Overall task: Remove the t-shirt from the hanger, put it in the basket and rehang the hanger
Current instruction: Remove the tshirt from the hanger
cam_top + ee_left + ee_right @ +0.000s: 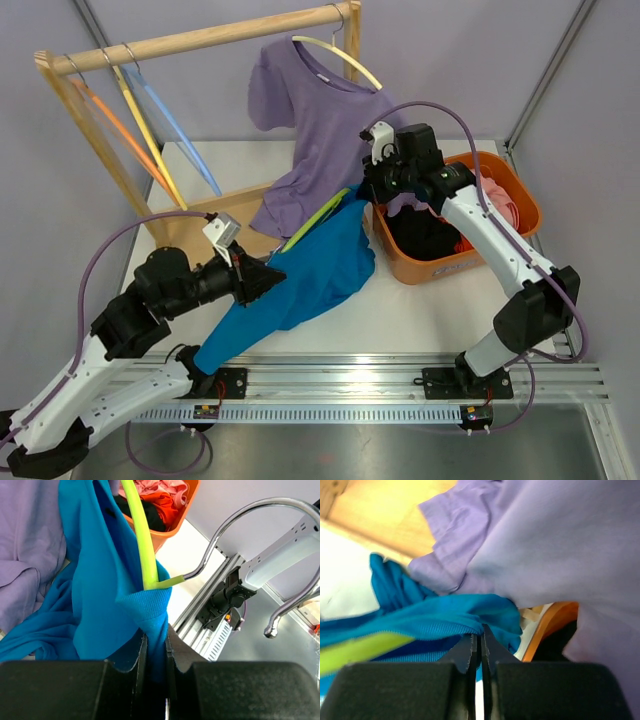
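The left gripper (155, 645) is clamped narrowly on the ribbed collar of the blue t-shirt (95, 595), just below the neck of the lime-green hanger (141, 545) that sits inside it. The shirt hangs above the table. The right gripper (481, 635) is pressed shut at the shirt's far edge, beside the orange basket (510, 175). Whether cloth is caught between its tips cannot be made out.

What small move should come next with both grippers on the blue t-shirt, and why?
Probably the right gripper, shut on the blue t-shirt, should pull fabric off the green hanger while the left gripper pins the collar: the hanger still runs through the neck opening.
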Available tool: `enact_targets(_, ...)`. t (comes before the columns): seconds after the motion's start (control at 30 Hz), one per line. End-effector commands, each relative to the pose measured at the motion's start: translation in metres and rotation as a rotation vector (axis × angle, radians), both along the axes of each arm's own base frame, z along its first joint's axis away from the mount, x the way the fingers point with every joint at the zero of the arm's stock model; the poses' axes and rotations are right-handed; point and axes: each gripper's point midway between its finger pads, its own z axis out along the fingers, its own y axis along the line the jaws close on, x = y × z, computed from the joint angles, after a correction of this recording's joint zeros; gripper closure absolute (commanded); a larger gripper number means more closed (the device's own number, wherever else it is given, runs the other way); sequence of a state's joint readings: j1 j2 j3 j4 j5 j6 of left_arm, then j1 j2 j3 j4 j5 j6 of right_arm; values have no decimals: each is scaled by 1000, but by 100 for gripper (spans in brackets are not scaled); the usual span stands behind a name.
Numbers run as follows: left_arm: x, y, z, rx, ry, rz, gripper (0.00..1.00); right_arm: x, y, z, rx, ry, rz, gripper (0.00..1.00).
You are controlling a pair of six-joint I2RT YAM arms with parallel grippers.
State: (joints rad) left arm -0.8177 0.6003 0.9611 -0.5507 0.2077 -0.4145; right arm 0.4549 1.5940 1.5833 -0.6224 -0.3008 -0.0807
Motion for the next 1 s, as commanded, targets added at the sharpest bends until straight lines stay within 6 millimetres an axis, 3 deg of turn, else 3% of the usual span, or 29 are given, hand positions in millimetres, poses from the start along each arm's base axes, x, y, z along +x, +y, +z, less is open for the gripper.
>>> enact_targets(0.0, -21, 10, 71, -187, -157, -40, 100, 20, -37, 22, -62, -185, 10, 100)
enact_targets(0.13, -13, 6, 82, -268, -197, -21, 100, -2, -23, 26, -23, -196, 160, 100)
enact_targets(0.3, -18, -2, 95, -361, -224, -63, 100, 3, -27, 21, -52, -184, 135, 100)
enact_targets(0.53, -44, -7, 108, -408, -235, -203, 100, 19, -39, 7, -103, -143, 34, 100)
enact_targets(0.6, -42, -4, 103, -393, -223, -180, 100, 21, -39, 10, -98, -158, 27, 100)
enact_targets(0.77, -45, 12, 114, -435, -295, -138, 100, 24, -44, 15, -115, -188, 14, 100)
enact_targets(0.87, -31, 13, 107, -406, -284, -69, 100, 3, -39, 17, -112, -196, 133, 97)
enact_targets(0.97, -1, 10, 81, -308, -219, 55, 100, -41, -21, 22, -82, -262, 440, 90)
